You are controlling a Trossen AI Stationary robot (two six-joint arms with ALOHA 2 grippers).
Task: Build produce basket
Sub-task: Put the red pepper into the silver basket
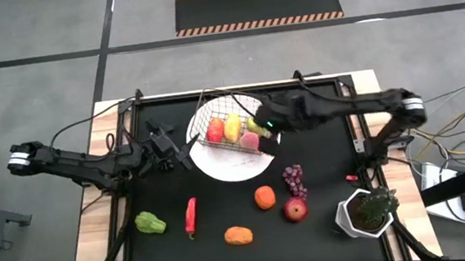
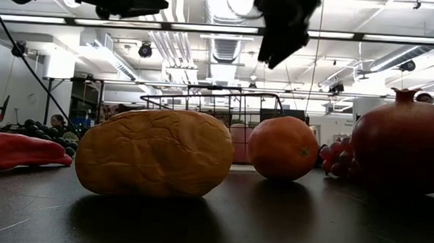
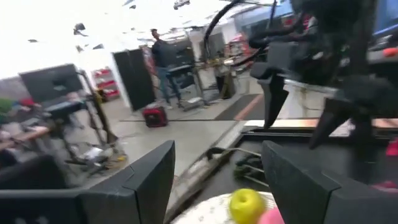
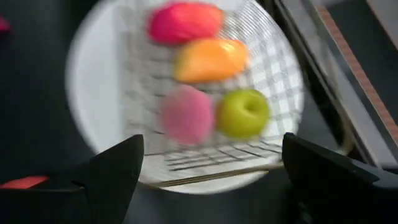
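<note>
Wire basket [image 1: 230,127] is sitting on the white plate [image 1: 219,165] at the worktop's [image 1: 325,173] far centre, holding four produce pieces [image 4: 211,60]; no writing is legible. Right tool [image 1: 258,127] is hovering over it with fingers spread apart, gripping nothing, while left tool [image 1: 183,147] is waiting just beside the plate, fingers apart.

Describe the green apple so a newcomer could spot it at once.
Find the round white plate in the middle of the black table; a wire basket sits on it. Inside lie four fruits. The green apple is the only green one, beside a pink peach and to the right of the yellow-orange mango.
</note>
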